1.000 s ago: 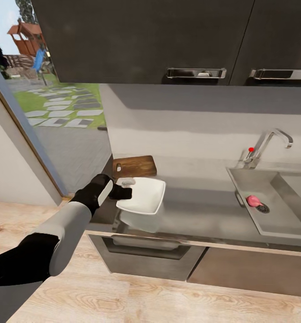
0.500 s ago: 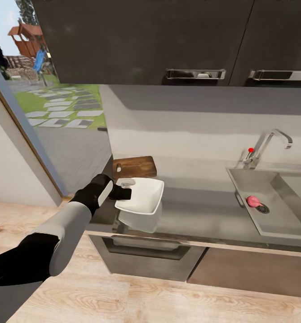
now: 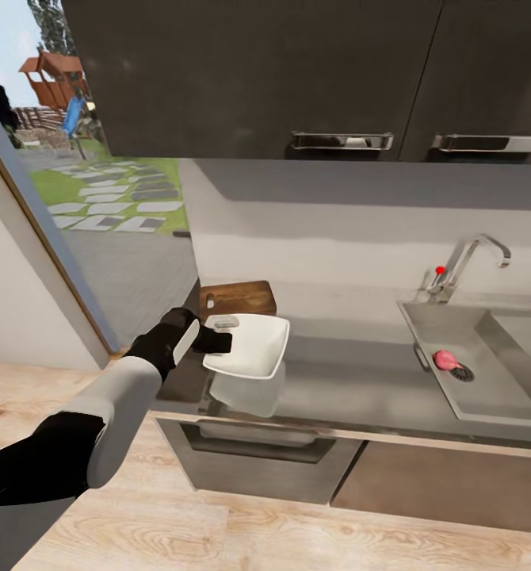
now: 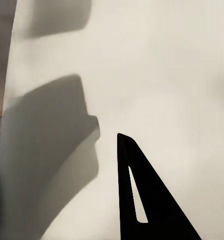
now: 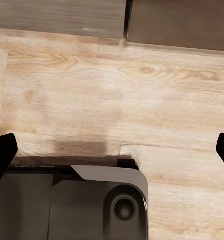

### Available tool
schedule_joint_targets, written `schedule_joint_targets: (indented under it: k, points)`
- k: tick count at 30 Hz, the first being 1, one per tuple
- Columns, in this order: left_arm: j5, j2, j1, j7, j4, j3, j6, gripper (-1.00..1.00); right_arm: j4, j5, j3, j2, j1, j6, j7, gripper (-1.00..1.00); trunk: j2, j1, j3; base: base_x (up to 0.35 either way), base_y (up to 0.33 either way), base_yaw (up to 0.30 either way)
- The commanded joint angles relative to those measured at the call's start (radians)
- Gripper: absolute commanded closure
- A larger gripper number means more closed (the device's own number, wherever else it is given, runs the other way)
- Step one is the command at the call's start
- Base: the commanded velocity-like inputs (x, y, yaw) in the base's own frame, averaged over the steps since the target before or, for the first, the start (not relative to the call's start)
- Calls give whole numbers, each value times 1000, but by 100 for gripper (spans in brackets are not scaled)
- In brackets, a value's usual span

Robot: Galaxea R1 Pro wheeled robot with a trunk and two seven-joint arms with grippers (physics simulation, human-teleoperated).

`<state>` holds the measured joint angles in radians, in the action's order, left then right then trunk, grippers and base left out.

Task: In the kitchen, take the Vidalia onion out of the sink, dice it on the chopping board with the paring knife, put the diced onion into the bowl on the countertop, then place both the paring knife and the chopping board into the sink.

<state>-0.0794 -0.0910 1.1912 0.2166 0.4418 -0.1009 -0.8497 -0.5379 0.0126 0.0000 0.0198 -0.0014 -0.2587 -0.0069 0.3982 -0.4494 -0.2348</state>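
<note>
My left gripper [image 3: 218,334] is shut on the near left rim of the white bowl [image 3: 250,347], which hangs a little above the grey countertop [image 3: 353,381] with its shadow below. In the left wrist view, one black finger [image 4: 147,200] lies against the bowl's white inside [image 4: 142,75]. The brown chopping board [image 3: 238,299] lies flat behind the bowl, against the wall. The pinkish Vidalia onion [image 3: 445,360] rests in the sink [image 3: 487,396] beside the round drain. The paring knife is out of view. My right gripper [image 5: 113,149] hangs open over the wooden floor.
A chrome faucet [image 3: 467,266] with a red knob stands behind the sink. Dark upper cabinets [image 3: 297,79] hang overhead. A glass door [image 3: 83,206] to the garden is left of the counter's end. The robot's base [image 5: 71,205] sits under the right gripper.
The whole picture has shifted slightly, so the camera has moved. The bowl stays in my left gripper and has drifted a touch to the left.
</note>
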Motion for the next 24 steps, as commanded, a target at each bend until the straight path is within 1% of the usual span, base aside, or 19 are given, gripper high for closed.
schedule_joint_targets:
  k: [1, 10, 16, 19, 24]
  points:
    - [-10, 1, 1, -2, 2, -5, -5, 100, -1, 1, 0, 0, 0, -2, -1, -100, 2, -1, 0, 0, 0, 0]
    - [-14, 1, 1, -5, 3, 2, -13, 100, -1, 1, 0, 0, 0, -2, -1, -100, 2, -1, 14, 0, 0, 0]
    - [-15, 4, 1, -6, 2, 0, -15, 100, -1, 1, 0, 0, 0, -2, -1, -100, 2, -1, 23, 0, 7, 0]
    - [-14, 6, 1, -6, 0, 0, -15, 100, -1, 1, 0, 0, 0, -2, -1, -100, 2, -1, 28, 0, 149, 0]
    - [-14, 7, 1, -6, -4, 0, -16, 100, -1, 1, 0, 0, 0, -2, -1, -100, 2, -1, 36, 0, 250, 0]
